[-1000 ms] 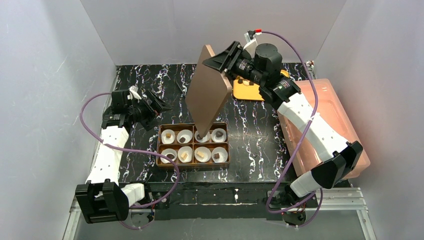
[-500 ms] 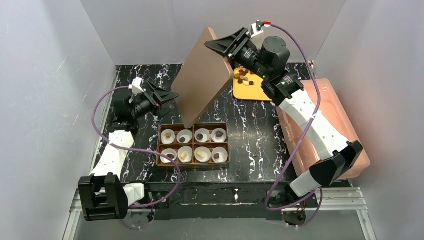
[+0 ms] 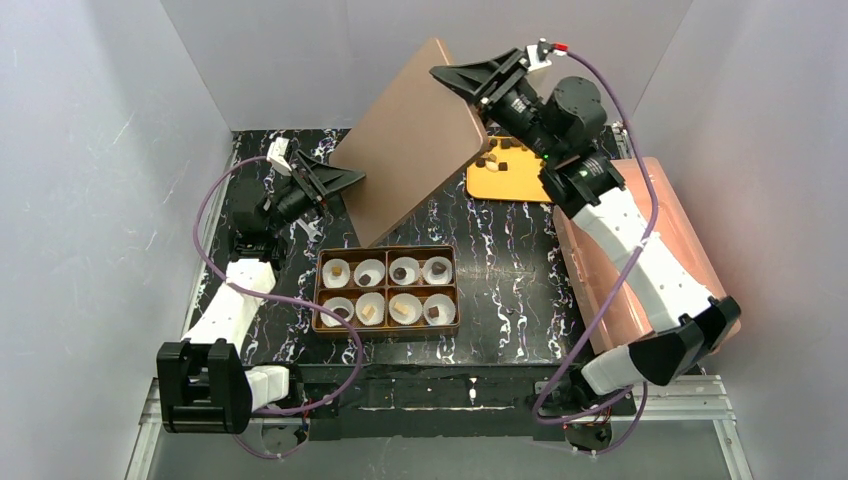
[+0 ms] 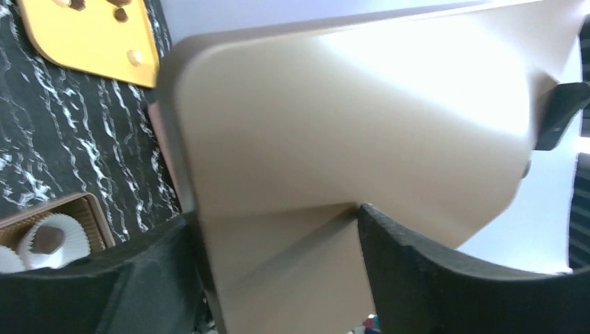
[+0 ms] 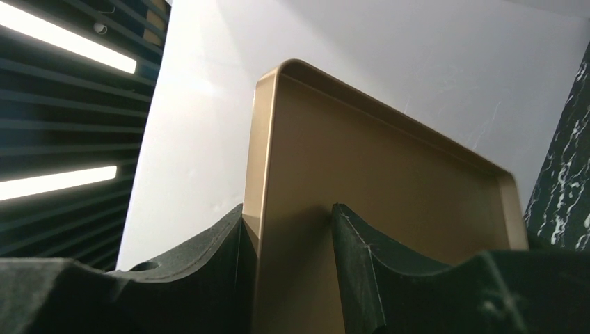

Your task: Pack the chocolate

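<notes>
While the box (image 3: 385, 291) is sitting at 6 o'clock in the overhead view, its paper cups (image 3: 369, 272) are carrying pieces of chocolate (image 3: 399, 271), so the filling is looking finished. From 10 o'clock of the box, the left gripper (image 3: 355, 180) is reaching up to the lower left edge of the lid (image 3: 415, 140). A second ago it was lower and clear of the lid, and its jaws are now narrowing from their widest. The lid is swinging from near upright over the cups to a slant toward 10 o'clock. At 1 o'clock the right gripper (image 3: 465, 88) is clamping the lid's top edge. I am reading this as a hand-over or re-grip ahead of covering the box. Farther out at 1 o'clock, a few loose pieces are lying on the yellow plate (image 3: 520, 185).

Only the left wrist view is showing the lid's edge lying between the left fingers (image 4: 431, 278); whether they are pressing yet, I cannot tell. Only the right wrist view is showing the lid's raised rim pinched between the right fingers (image 5: 362, 278).
</notes>
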`<state>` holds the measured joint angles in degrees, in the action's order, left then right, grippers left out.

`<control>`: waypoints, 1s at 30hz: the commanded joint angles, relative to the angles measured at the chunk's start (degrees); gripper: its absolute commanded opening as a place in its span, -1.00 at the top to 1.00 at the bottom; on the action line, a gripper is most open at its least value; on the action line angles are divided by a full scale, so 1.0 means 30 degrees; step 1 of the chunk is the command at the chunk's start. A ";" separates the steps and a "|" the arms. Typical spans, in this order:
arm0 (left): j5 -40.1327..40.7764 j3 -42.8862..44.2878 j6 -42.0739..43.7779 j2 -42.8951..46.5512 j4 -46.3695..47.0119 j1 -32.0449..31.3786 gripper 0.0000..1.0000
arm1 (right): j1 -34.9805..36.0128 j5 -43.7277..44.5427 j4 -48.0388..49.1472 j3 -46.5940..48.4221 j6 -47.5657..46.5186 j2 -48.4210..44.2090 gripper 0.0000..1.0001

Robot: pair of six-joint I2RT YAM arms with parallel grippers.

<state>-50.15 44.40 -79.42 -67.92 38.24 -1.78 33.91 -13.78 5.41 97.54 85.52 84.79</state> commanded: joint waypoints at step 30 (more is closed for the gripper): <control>-0.5111 0.2912 0.1922 0.2044 -0.4454 -0.0058 1.00 | -0.6265 -1.5453 0.0923 -1.2672 -0.8140 -0.6695 -0.61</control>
<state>-59.46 51.29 -74.11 -63.22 23.79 -0.93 15.38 -51.75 0.49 59.31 61.71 66.46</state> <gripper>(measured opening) 0.174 0.815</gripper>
